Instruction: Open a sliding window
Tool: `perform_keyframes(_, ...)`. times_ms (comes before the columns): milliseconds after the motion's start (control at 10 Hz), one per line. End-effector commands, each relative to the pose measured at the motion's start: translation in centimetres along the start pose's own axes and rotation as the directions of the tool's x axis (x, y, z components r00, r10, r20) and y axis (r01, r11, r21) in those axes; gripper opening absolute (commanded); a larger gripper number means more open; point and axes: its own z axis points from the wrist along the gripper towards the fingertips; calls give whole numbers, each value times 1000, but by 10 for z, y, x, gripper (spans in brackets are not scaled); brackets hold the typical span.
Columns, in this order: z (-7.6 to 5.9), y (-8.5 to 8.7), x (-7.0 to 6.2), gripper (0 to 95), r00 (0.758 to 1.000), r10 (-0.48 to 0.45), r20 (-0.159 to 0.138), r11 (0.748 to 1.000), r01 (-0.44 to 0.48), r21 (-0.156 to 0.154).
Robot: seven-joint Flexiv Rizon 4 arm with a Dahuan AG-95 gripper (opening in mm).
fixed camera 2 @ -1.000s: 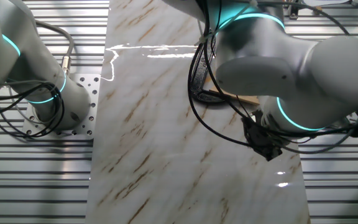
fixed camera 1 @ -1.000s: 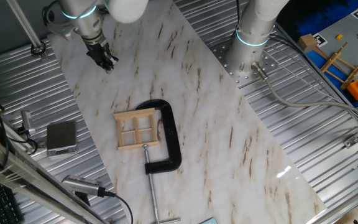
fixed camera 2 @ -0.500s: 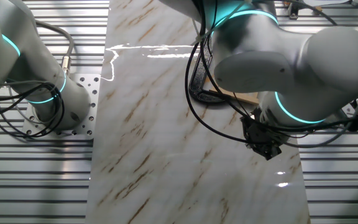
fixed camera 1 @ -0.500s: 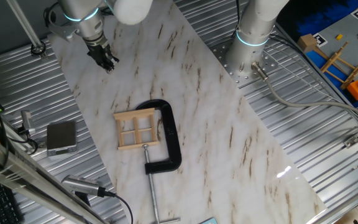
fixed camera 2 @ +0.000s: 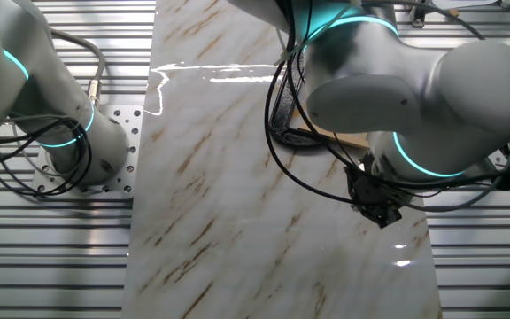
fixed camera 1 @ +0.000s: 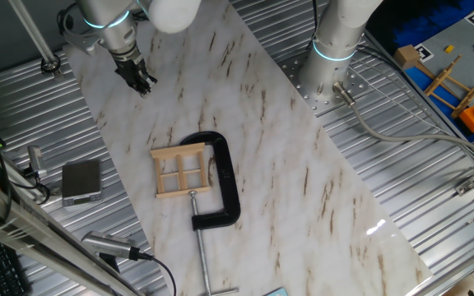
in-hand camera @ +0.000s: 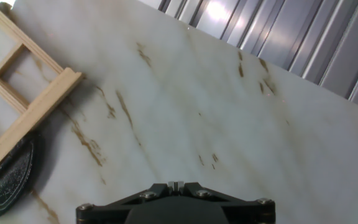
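The sliding window (fixed camera 1: 181,170) is a small square of pale wood with cross-bar panes. It lies flat on the marble board, held by a black C-clamp (fixed camera 1: 223,189). Its corner shows at the left in the hand view (in-hand camera: 17,93), and a sliver shows behind the arm in the other fixed view (fixed camera 2: 348,140). My gripper (fixed camera 1: 138,80) hangs over the far end of the board, well away from the window, also seen low in the other fixed view (fixed camera 2: 378,213). In the hand view (in-hand camera: 175,184) the jaws meet with nothing between them.
The marble board (fixed camera 1: 286,164) lies on a ribbed metal table. A second arm's base (fixed camera 1: 329,70) stands at the board's far edge. A small grey box (fixed camera 1: 81,181) sits left of the board. A wooden rack with yellow rails (fixed camera 1: 455,82) is at far right.
The arm's upper body shifted slightly; the gripper stays over the same spot. The window and clamp have not moved.
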Motion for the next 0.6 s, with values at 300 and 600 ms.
perform_keyframes(300, 0, 0, 0, 0, 1000, 3, 5, 1000, -3, -3)
perform_keyframes(600, 0, 0, 0, 0, 1000, 4, 5, 1000, -4, -3)
